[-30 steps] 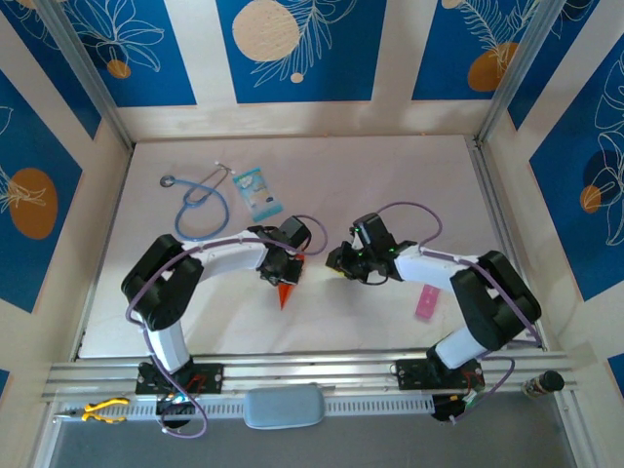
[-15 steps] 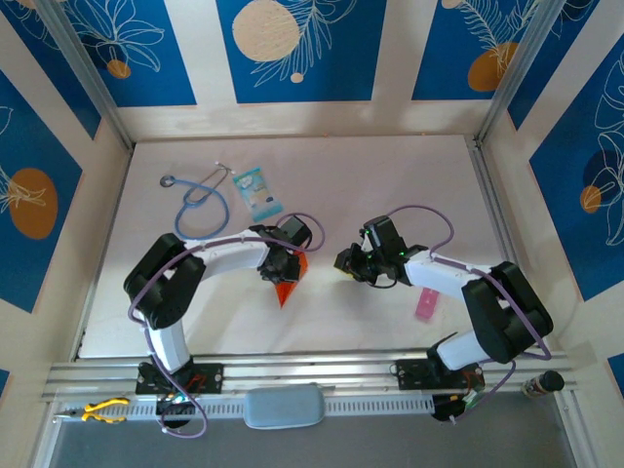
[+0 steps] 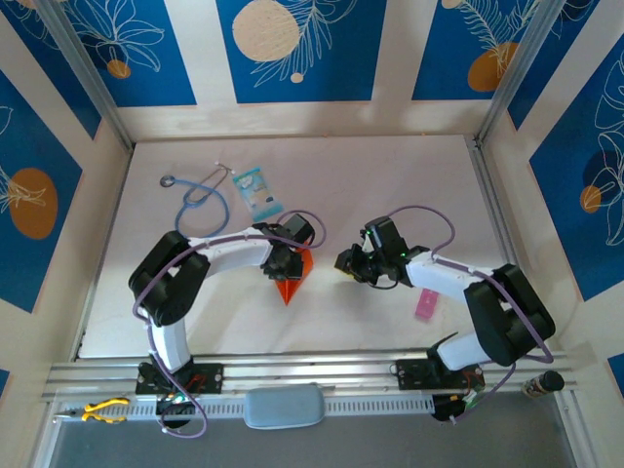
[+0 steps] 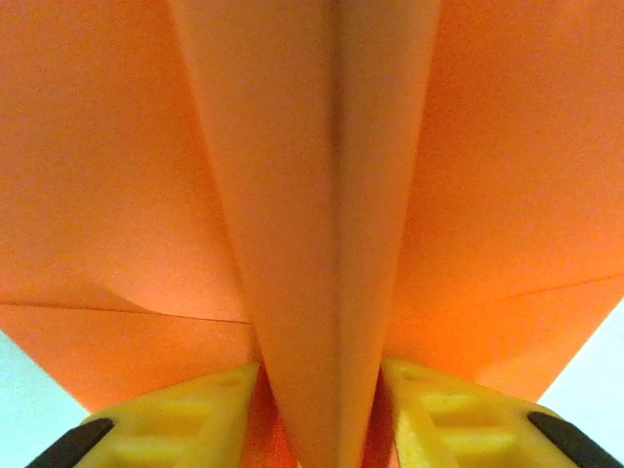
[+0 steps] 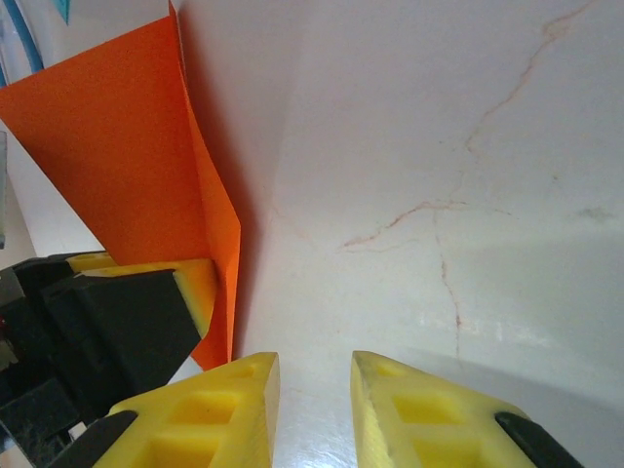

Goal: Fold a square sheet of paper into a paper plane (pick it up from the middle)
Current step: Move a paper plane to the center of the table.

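Observation:
The orange paper plane [image 3: 293, 280] lies on the white table [image 3: 390, 185] in the top view, tip toward the near edge, wings spread. In the left wrist view its centre keel [image 4: 327, 244] runs down between my left gripper's [image 4: 322, 375] yellow fingers [image 4: 195, 409]. A thin gap shows on each side, so the jaws stand open around the keel. My right gripper [image 5: 314, 366] is open and empty just right of the plane. It hovers over bare table, with the plane's wing [image 5: 117, 136] at its upper left.
A blue stethoscope [image 3: 200, 203] and a light-blue packet [image 3: 258, 192] lie at the back left. A pink strip [image 3: 426, 304] rests on the right, near the right arm's elbow. The left gripper's finger [image 5: 195, 288] sits close to my right fingers.
My left jaws have opened off the plane's keel, and its wings have spread wider on the table. The right gripper has drawn back a little to the right.

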